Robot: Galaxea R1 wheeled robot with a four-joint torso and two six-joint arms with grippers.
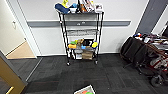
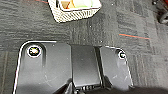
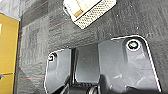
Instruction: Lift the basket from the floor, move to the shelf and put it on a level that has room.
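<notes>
Dark carpet floor (image 1: pixel 105 75) carries the basket (image 1: pixel 85 90), well apart from the black wire shelf (image 1: pixel 81 35) against the wall; either end effector's state cannot be told.

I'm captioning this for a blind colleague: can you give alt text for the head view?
A tall black wire shelf stands against a white wall on dark carpet floor; its second level looks bare. The basket sits on the carpet at the near edge.

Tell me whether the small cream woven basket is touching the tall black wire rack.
Apart. In the head view the small cream woven basket sits on the dark carpet floor at the picture's bottom edge, with bare carpet between it and the tall black wire rack.
</notes>
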